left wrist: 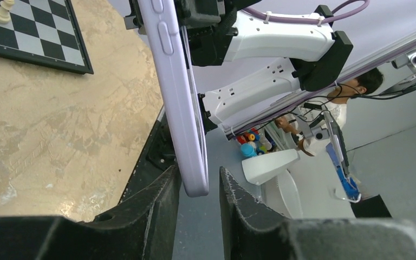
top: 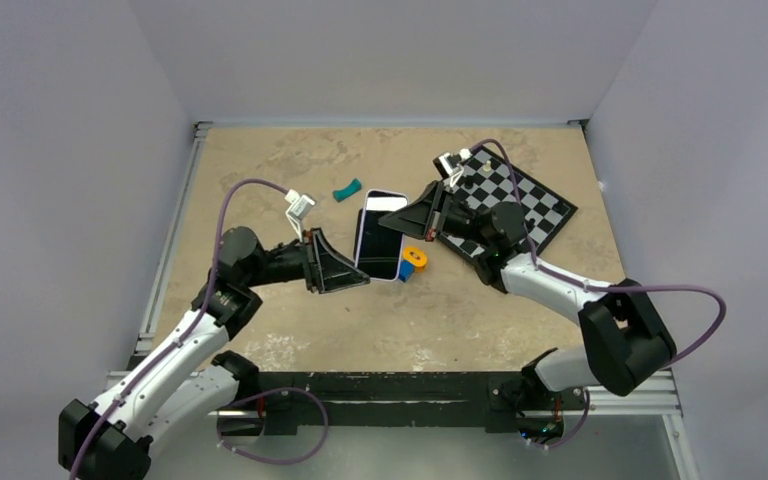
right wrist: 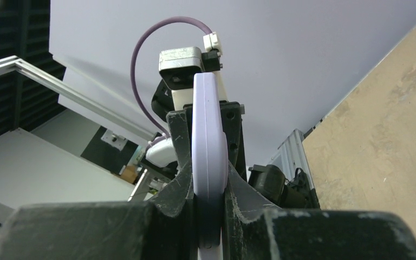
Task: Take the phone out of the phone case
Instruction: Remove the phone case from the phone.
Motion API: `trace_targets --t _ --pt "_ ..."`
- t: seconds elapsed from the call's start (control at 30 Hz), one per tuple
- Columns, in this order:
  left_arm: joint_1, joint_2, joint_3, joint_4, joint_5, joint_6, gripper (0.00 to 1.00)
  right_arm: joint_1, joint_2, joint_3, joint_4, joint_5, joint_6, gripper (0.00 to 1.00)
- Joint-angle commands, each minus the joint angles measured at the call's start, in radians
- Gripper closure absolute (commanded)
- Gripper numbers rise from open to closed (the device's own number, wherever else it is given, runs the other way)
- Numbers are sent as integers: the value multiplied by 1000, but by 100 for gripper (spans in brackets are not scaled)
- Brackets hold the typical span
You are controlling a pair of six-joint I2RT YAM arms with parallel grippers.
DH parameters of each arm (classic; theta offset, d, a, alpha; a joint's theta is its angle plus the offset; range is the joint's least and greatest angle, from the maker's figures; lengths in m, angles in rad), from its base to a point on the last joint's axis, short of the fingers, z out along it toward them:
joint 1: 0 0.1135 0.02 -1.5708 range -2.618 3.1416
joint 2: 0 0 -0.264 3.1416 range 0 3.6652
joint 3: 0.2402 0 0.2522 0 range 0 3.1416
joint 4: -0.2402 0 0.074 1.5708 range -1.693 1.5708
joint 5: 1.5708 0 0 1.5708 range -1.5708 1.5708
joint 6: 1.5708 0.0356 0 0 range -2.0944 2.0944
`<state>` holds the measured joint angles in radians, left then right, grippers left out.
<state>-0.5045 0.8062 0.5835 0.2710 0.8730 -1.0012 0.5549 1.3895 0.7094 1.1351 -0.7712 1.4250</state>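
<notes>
Spanning the gap between both arms over the tan tabletop [top: 260, 180], the lilac soft-sided phone case [top: 385, 195] is seen with the dark-screened phone [top: 378, 240] seated inside it. It is clamped tightly across its thickness by the jaws of the right gripper [right wrist: 209, 181], while its lower end is bracketed by the left gripper [left wrist: 199, 176], whose jaws are narrowly parted, with a gap visible on one side. A black-and-white chessboard [top: 535, 205], a small teal piece [top: 346, 189] and an orange-and-blue object [top: 412, 262] are pictured nearby.

Lilac phone case [left wrist: 176, 97]; black-and-white checked chessboard [top: 525, 200]; mottled tan table [top: 260, 160]; teal block [top: 346, 189]; orange ring [top: 415, 257]
</notes>
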Motion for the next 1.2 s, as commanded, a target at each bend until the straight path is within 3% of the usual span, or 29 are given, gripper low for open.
trace_targets --t 0.0,0.27,0.43,0.7,0.93,1.17 --pt "1 -25 39 -10 18 58 65 -7 -11 81 65 41 23 100" --pt "2 -6 78 -54 21 128 77 -9 0 80 84 14 48 100" --pt "3 23 122 -72 29 158 74 -10 -27 62 56 8 22 100" --pt "3 31 142 -61 62 234 93 -10 -67 49 62 -26 37 100" --pt "3 18 71 111 112 330 100 -8 -61 44 280 -58 253 100" --pt "5 81 111 76 134 470 100 22 -1 63 567 -41 495 100"
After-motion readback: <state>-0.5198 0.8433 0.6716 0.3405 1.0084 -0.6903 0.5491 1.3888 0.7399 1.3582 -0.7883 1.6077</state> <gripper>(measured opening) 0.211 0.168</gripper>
